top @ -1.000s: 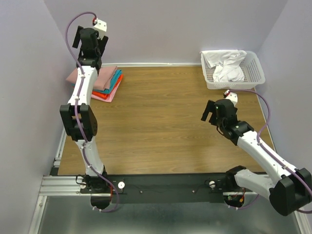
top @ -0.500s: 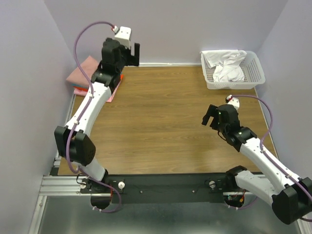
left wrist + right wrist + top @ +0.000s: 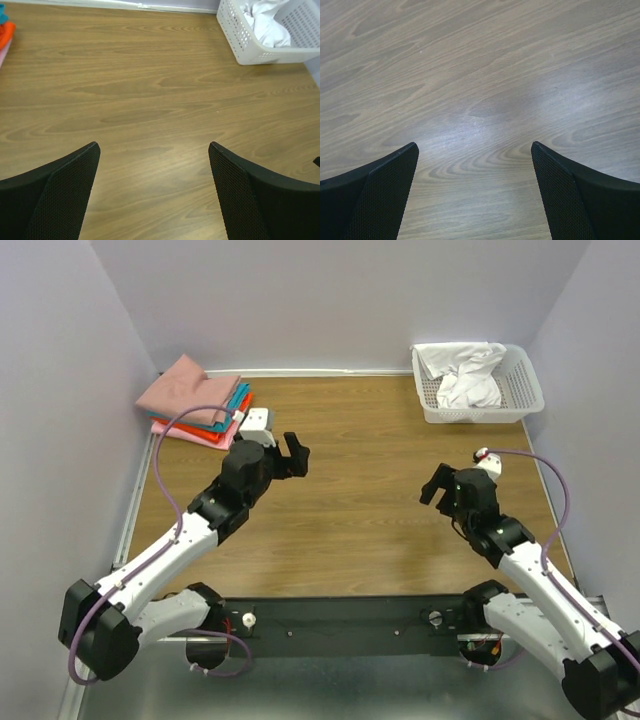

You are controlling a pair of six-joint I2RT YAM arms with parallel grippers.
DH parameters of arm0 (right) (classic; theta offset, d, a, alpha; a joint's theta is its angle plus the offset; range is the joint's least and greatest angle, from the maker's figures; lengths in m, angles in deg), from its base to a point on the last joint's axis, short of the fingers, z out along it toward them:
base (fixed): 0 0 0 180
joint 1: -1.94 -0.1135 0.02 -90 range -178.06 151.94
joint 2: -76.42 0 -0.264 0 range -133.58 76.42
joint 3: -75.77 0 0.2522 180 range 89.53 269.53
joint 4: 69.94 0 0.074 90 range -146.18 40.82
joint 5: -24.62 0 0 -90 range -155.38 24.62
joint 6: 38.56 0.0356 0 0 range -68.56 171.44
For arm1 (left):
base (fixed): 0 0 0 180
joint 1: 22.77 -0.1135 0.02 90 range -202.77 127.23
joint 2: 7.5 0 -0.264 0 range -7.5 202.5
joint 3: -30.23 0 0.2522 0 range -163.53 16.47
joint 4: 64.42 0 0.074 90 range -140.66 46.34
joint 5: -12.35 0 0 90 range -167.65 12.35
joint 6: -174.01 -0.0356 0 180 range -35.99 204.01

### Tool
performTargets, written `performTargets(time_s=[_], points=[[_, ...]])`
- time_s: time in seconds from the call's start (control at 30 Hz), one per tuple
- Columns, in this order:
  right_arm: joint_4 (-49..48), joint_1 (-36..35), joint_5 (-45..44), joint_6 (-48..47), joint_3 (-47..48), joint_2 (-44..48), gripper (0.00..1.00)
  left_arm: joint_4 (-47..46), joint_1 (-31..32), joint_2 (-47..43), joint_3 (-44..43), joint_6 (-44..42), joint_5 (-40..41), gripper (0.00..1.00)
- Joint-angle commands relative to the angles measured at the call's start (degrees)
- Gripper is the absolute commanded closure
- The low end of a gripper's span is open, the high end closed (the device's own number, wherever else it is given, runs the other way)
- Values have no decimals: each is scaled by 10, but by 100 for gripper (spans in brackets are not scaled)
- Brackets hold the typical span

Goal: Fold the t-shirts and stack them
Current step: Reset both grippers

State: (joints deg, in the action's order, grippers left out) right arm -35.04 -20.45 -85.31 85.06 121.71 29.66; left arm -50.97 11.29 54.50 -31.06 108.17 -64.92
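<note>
Pink-topped t-shirt stack (image 3: pixel 193 400), far-left corner

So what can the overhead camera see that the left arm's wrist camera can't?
Only the overhead view shows the right gripper, open, and the dusty-pink folded t-shirt lying on top of the others. Only the left wrist view shows the left gripper close up, its black netted fingers spread apart. Both show the brown wooden table, the white plastic mesh basket holding crumpled white cloth, and the orange-red folded t-shirt.
</note>
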Motion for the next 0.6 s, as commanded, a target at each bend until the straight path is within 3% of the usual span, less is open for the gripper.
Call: performTargets(time_s=[0.0, 0.57], points=[[6, 2, -63, 27, -23, 29, 0, -21, 20, -41, 64, 104, 67, 4], [-7, 2, -92, 40, -53, 70, 0, 2, 21, -95, 97, 135, 184, 4]])
